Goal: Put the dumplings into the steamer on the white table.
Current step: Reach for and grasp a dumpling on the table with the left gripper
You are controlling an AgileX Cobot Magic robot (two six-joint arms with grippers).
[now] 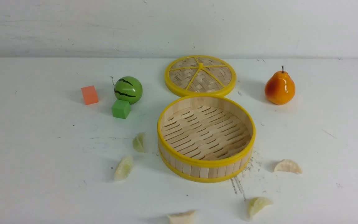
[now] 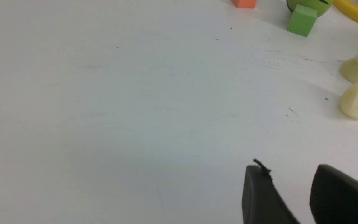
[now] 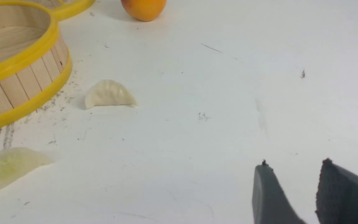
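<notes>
Five dumplings (image 1: 123, 168): all lay on the white table (image 1: 42, 155) around the steamer (image 1: 206, 163), none inside.
Left gripper (image 2: 303, 199): fingers apart, holding nothing.
Right gripper (image 3: 306, 193): same, apart and empty.
Worry: I feared a small dumpling could slip out or hit the rim.

On the scuffed white counter (image 1: 42, 140): five small, pleated, crescent-shaped toy dumplings (image 1: 139, 142) (image 1: 123, 168) (image 1: 287, 166) (image 1: 258, 205) (image 1: 182, 217), pale cream to yellowish-green. One round bamboo steamer basket (image 1: 206, 169) with yellow rims and a slatted floor. One flat woven bamboo lid (image 1: 204, 81), yellow-rimmed. One green striped toy watermelon ball (image 1: 128, 89). Two foam-like cubes: one green cube (image 1: 121, 109), one orange cube (image 1: 89, 95). One glossy orange toy pear (image 1: 279, 88).
</notes>
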